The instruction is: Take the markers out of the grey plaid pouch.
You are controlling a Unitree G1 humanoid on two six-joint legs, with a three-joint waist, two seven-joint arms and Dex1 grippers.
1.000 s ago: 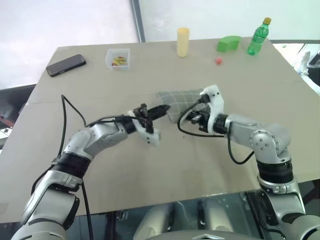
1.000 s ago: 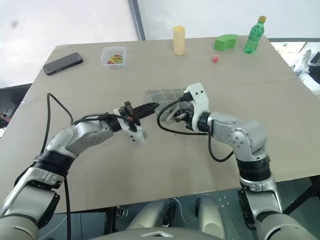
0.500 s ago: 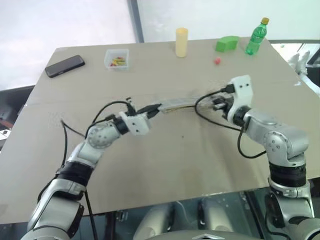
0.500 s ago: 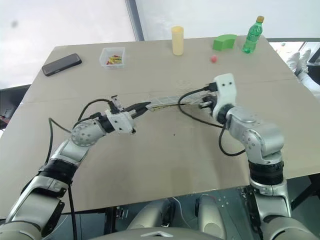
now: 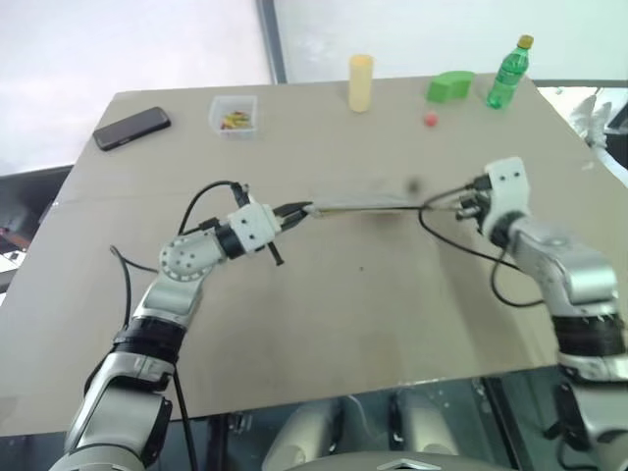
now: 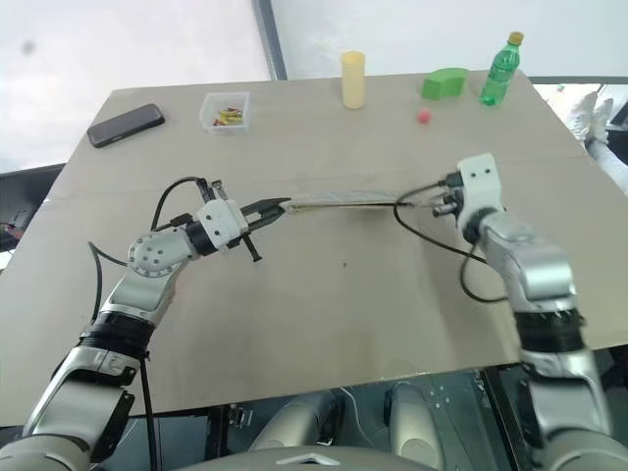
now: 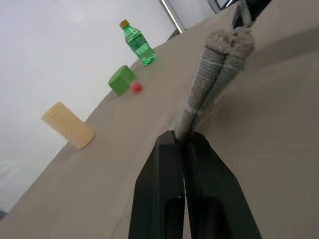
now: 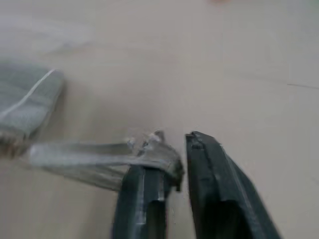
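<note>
Pouch, grey plaid (image 6: 329, 200), stretched edge-on above table (image 6: 324, 314) centre. Left gripper (image 7: 185, 141) pinches its left end. Right gripper (image 8: 172, 159), fingers slightly parted, touches its pull strap.

black phone (image 5: 131, 128) far left | clear box (image 5: 233, 113) | yellow cup (image 5: 360, 82) | green block (image 5: 449, 86) | red ball (image 5: 430, 120) | green bottle (image 5: 506, 73) far right

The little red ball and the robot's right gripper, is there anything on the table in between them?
No. In the left eye view, only bare table lies between the red ball and the right gripper.
</note>
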